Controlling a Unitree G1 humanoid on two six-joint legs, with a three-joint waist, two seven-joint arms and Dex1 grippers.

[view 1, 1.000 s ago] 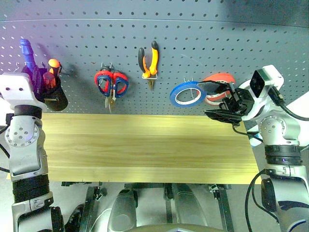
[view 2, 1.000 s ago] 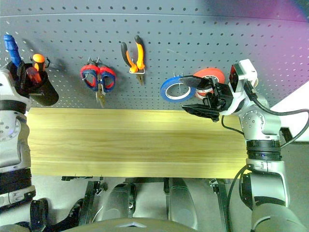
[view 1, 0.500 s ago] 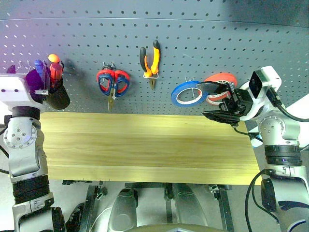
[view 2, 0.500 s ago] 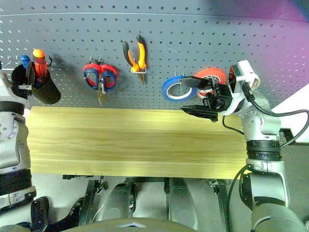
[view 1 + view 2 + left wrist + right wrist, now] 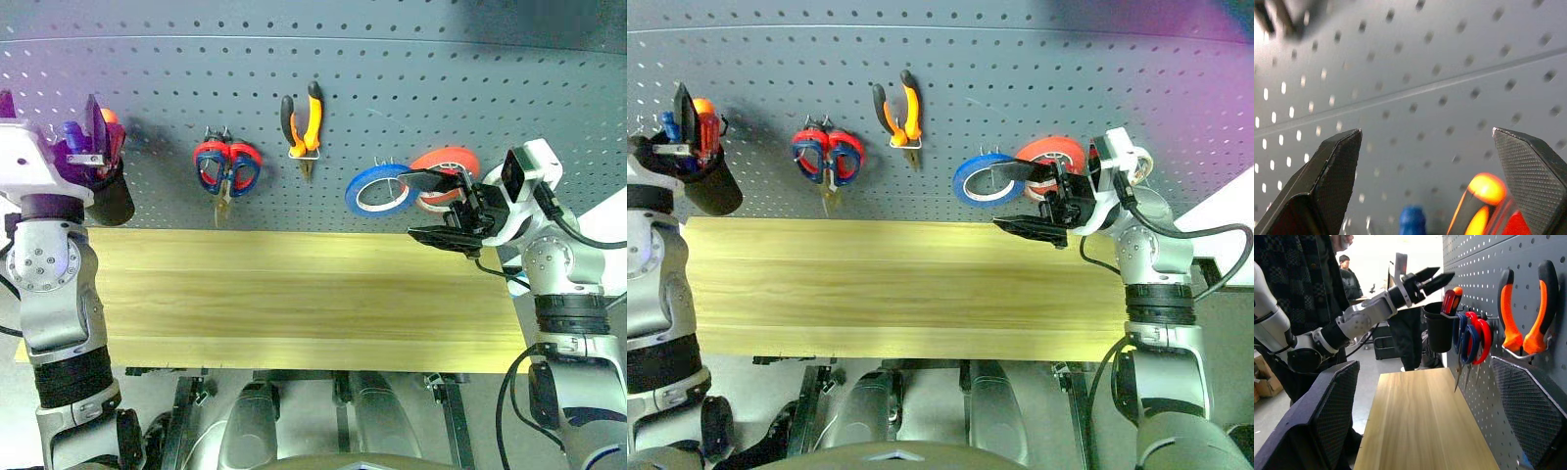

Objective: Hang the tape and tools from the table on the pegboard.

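Table (image 5: 294, 294) is seen bare; the task's things are on the pegboard (image 5: 411, 88). Blue tape (image 5: 379, 190) hangs on a wire hook, right of centre, just beside a red-orange roll (image 5: 447, 162). Pliers (image 5: 304, 125) hang near centre, jaws down, handles w/ orange grips up. Scissors (image 5: 226, 171) hang left of the pliers; both a red-handled and a dark-handled pair appear stacked on one hook. Blue screwdriver (image 5: 667, 125) sits in a black cup (image 5: 710, 186) at far left, next to an orange-handled one.

Left gripper (image 5: 688, 122) is held wide apart just above the cup, nothing in it. Right gripper (image 5: 436, 208) is also spread, empty, near the tape but not touching.

Handling, as judged: tape is light, stiff, smooth-sided, best taken across the rim. Pliers are the heaviest item, rigid; grips give friction. Scissors are thin, steel blades slippery, so handle loops are preferred. Screwdriver is small and light, and is best taken by the handle.
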